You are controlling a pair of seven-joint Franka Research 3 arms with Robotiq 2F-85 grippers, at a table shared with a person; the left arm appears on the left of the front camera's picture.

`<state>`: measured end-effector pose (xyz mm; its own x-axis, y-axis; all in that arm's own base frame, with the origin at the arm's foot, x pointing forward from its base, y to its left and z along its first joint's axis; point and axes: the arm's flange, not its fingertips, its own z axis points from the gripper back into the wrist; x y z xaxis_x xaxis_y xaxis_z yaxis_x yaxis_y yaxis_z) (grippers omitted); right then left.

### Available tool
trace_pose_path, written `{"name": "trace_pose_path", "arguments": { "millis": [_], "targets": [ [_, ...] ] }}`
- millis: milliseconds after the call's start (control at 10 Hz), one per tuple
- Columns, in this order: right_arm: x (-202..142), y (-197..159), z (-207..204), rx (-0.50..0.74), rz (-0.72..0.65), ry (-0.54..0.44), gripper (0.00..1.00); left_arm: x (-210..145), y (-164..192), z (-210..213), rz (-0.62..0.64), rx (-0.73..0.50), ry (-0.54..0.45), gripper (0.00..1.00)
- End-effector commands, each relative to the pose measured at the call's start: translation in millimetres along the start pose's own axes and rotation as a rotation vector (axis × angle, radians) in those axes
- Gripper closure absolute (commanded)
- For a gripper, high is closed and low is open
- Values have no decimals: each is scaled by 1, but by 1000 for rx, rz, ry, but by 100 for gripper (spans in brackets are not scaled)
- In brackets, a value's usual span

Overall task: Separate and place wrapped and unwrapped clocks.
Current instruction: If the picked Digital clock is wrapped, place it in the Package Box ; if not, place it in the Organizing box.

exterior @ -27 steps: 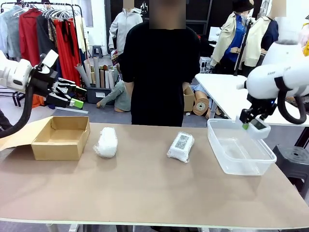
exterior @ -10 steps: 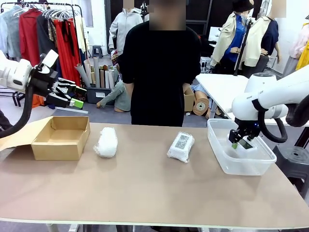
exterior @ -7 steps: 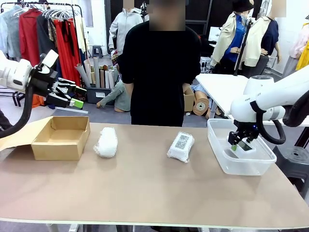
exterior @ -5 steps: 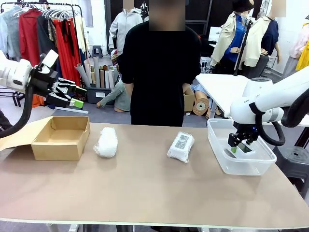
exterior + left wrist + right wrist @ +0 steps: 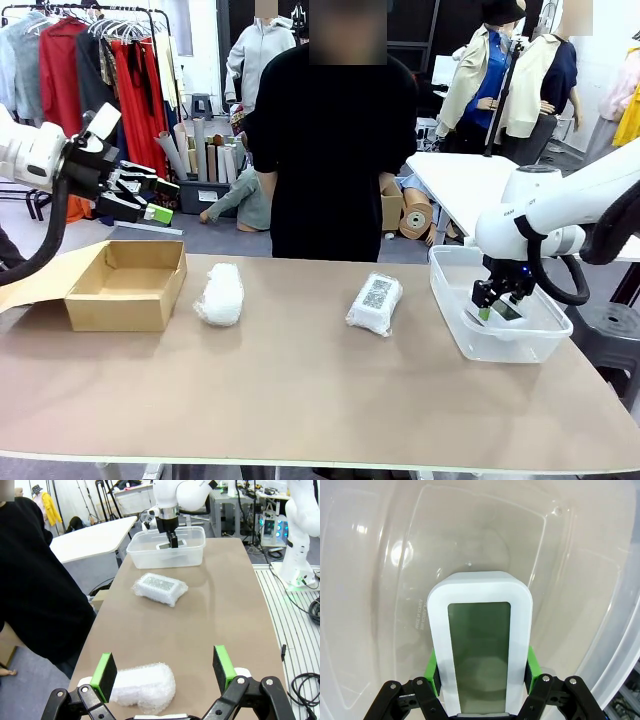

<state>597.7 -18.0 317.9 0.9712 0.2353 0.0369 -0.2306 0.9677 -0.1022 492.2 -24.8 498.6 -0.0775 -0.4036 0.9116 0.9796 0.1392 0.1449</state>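
My right gripper (image 5: 497,309) is shut on the bare white clock (image 5: 480,637), its greyish screen facing the wrist camera, low inside the clear plastic bin (image 5: 455,330). In the left wrist view that bin (image 5: 192,555) lies far off with the right gripper (image 5: 172,540) in it. Two bubble-wrapped clocks lie on the table: a plain one (image 5: 221,293) at the left, one with a code label (image 5: 375,302) in the middle. My left gripper (image 5: 150,196) is open, raised left of the table above the cardboard box (image 5: 128,285). Between its green pads (image 5: 104,676) lies the plain bundle (image 5: 143,687) below.
A person in black stands behind the table's far edge. The open cardboard box has a flap hanging over the left side. Another white table and clothes racks stand behind. The near half of the tabletop (image 5: 300,400) is bare.
My right gripper has sunk with the bare clock from above the bin's rim down into the bin. The left arm and both bundles have stayed still.
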Motion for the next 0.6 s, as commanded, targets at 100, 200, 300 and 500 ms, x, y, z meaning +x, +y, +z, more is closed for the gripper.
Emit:
{"name": "trace_pose_path", "arguments": {
  "millis": [100,200,300,500],
  "targets": [
    [4,-1,1,-15,-2,26,43,1,0,0,-2,-1,-2,0],
    [4,-1,0,-11,-1,32,32,1,0,0,-2,-1,-2,0],
    [3,0,0,-7,-3,39,15,1,0,0,-2,-1,-2,0],
    [4,0,1,-5,-2,41,0,1,0,0,-2,-1,-2,0]
  ]
}}
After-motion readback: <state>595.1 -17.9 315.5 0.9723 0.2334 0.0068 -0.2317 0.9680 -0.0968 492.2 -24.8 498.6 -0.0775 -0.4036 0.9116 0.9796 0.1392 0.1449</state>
